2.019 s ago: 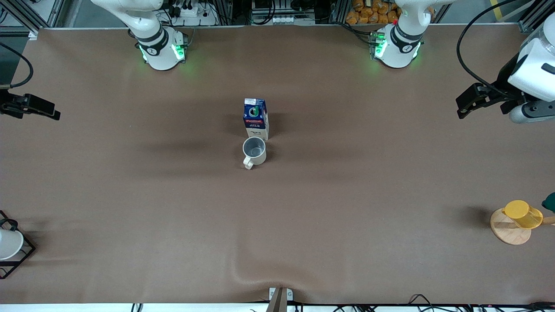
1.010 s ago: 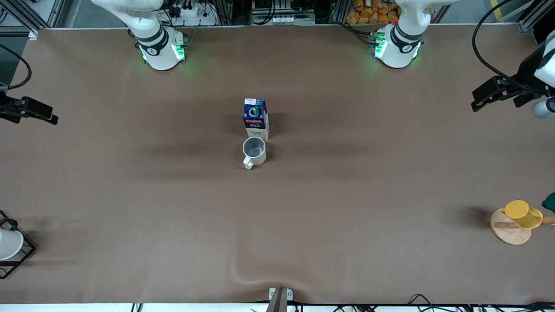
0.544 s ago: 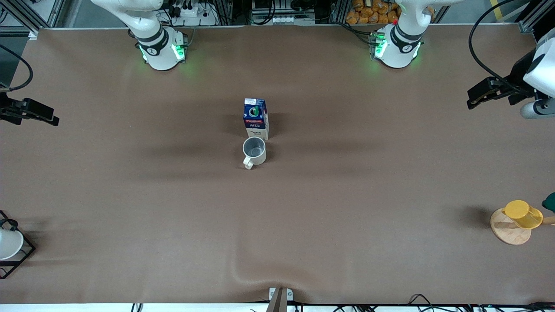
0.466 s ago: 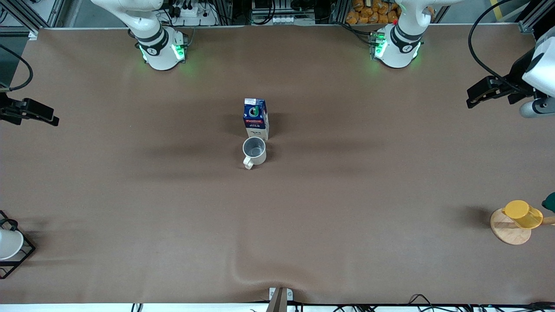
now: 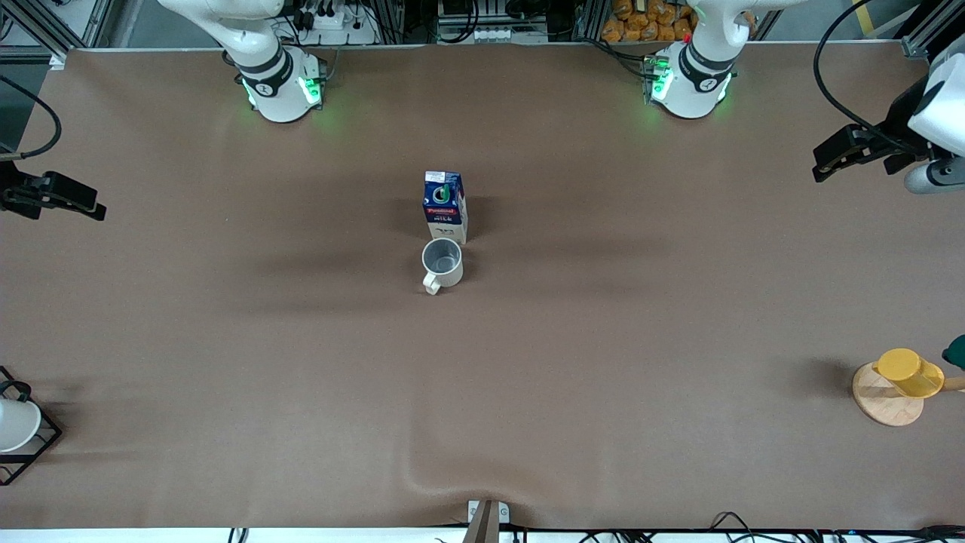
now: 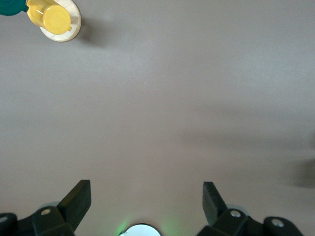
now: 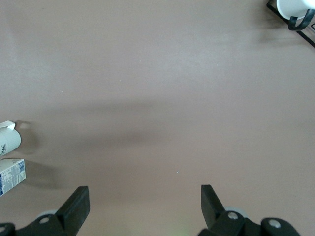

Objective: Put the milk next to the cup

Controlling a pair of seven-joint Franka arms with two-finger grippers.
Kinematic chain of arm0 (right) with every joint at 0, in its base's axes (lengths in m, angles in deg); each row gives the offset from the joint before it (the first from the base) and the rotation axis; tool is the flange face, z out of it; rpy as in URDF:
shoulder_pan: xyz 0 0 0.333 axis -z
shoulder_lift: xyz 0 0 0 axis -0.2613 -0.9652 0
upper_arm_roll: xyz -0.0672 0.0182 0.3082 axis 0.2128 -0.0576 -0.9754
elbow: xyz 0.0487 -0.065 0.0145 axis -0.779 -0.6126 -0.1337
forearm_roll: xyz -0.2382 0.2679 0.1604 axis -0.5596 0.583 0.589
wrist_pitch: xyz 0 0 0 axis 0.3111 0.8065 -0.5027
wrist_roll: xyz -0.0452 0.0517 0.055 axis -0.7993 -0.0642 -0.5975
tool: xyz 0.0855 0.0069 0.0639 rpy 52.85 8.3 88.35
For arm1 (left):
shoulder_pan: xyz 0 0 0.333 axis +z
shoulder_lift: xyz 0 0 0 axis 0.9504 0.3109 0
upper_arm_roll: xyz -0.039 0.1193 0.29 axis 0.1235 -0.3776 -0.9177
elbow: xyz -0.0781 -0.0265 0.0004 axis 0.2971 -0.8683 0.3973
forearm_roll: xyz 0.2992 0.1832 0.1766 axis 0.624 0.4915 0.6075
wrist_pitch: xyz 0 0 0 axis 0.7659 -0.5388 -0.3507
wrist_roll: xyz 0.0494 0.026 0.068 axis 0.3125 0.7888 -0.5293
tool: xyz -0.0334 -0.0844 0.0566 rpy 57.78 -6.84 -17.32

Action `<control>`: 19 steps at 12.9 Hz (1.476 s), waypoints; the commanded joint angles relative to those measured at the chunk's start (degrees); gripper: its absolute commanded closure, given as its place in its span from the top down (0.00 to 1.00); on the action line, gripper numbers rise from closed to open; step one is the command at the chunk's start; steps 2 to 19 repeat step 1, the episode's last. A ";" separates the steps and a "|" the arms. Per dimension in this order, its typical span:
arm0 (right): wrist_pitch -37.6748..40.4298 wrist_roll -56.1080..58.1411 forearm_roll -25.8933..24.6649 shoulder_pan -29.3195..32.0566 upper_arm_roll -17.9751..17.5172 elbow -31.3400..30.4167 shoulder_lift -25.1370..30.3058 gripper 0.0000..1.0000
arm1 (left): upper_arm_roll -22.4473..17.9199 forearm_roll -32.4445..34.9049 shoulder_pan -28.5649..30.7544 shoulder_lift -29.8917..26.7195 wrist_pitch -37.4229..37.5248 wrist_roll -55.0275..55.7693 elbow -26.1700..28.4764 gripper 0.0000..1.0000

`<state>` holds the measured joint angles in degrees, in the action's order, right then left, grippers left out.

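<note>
The milk (image 5: 445, 205), a dark-blue gable-top carton, stands upright at the table's middle. The cup (image 5: 442, 264), a cream-white mug with a grey inside, stands close beside it, nearer to the front camera, handle toward that camera. I cannot tell if they touch. Both show at the edge of the right wrist view, the milk (image 7: 10, 176) and the cup (image 7: 9, 138). My left gripper (image 5: 822, 166) is open and empty, up over the left arm's end of the table; it shows open in its wrist view (image 6: 146, 196). My right gripper (image 5: 94, 210) is open and empty over the right arm's end (image 7: 142, 196).
A yellow cup (image 5: 905, 369) hangs on a wooden stand (image 5: 882, 407) at the left arm's end, near the front camera, with a green object (image 5: 956, 351) beside it. A white cup (image 5: 13, 422) sits in a black wire rack (image 5: 41, 445) at the right arm's end.
My left gripper has shifted only slightly over its end of the table. The right gripper, the milk and the cup have hardly moved.
</note>
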<state>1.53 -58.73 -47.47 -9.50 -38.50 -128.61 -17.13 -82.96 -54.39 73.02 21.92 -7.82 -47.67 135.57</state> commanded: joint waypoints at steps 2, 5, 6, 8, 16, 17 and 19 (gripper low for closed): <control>-0.19 -0.01 0.52 -1.34 -0.35 -1.05 0.97 1.00 | -0.97 -0.95 -0.60 -1.15 -0.98 -1.76 1.26 1.00; -0.19 -0.01 0.52 -1.34 -0.35 -1.05 0.97 1.00 | -0.97 -0.95 -0.60 -1.15 -0.98 -1.76 1.26 1.00; -0.19 -0.01 0.52 -1.34 -0.35 -1.05 0.97 1.00 | -0.97 -0.95 -0.60 -1.15 -0.98 -1.76 1.26 1.00; -0.19 -0.01 0.52 -1.34 -0.35 -1.05 0.97 1.00 | -0.97 -0.95 -0.60 -1.15 -0.98 -1.76 1.26 1.00; -0.19 -0.01 0.52 -1.34 -0.35 -1.05 0.97 1.00 | -0.97 -0.95 -0.60 -1.15 -0.98 -1.76 1.26 1.00; -0.19 -0.01 0.52 -1.34 -0.35 -1.05 0.97 1.00 | -0.97 -0.95 -0.60 -1.15 -0.98 -1.76 1.26 1.00; -0.19 -0.01 0.52 -1.34 -0.35 -1.05 0.97 1.00 | -0.97 -0.95 -0.60 -1.15 -0.98 -1.76 1.26 1.00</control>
